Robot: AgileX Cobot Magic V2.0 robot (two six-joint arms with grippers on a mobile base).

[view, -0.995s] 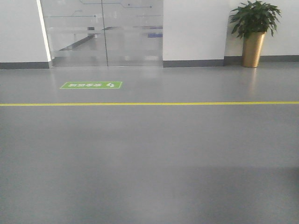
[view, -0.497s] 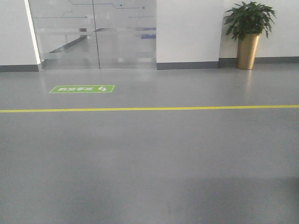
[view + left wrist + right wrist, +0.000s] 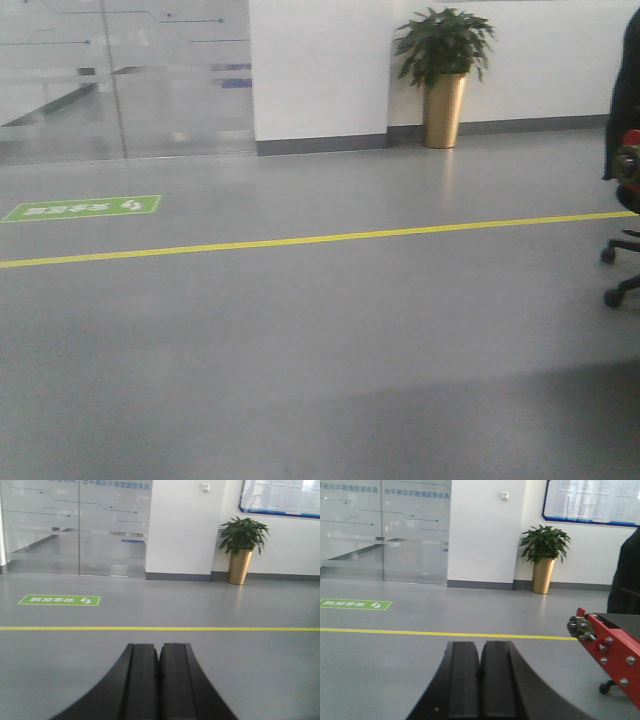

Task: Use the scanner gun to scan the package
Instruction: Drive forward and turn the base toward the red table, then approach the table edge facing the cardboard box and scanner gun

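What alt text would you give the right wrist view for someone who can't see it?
The right gripper, shut and holding nothing, points across a grey floor crossed by a yellow line. A potted plant stands by the white wall beyond, and a red metal bracket juts in at right.

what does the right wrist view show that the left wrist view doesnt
Only the right wrist view: the right tool, shut and empty, a red bolted bracket at the right edge, a caster wheel below it, and a dark cropped shape behind. Only the left wrist view: the left tool, shut and empty. Both: the potted plant, yellow floor line, green floor sign, glass doors and wall notice board.
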